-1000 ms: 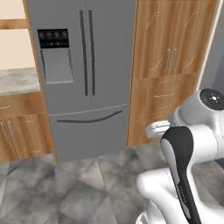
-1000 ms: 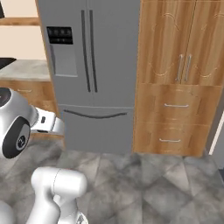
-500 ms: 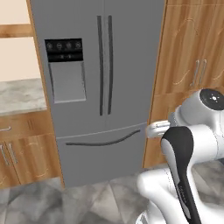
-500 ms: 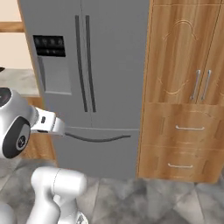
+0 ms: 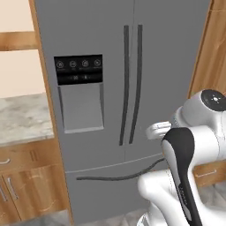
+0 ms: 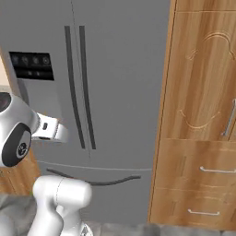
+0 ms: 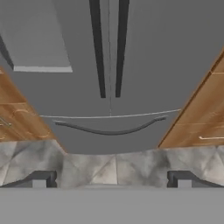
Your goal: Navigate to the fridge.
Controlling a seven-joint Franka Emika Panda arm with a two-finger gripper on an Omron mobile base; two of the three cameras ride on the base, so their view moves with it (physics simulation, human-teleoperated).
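Claw (image 7: 111,178) is hanging low with both fingertips (image 7: 39,179) spread wide apart and nothing between them, so we're carrying zilch. Just past it, the grey stone floor (image 7: 109,168) runs up to the fridge's bottom drawer with its curved handle (image 7: 109,129).

Then comes the fridge (image 5: 128,88) itself, dead ahead and close, its twin dark door handles (image 5: 131,84) almost centred, with the black dispenser panel (image 5: 78,69) off to the left. A wooden cabinet (image 6: 203,115) hugs its right side, and the marble table (image 5: 22,119) sits off to the left.

Big change: a second ago we could see the whole fridge plus plenty of floor, and now it fills most of what we see, so the base has rolled right up to it. We'd say the navigating is pretty much done, maybe a last nudge forward.
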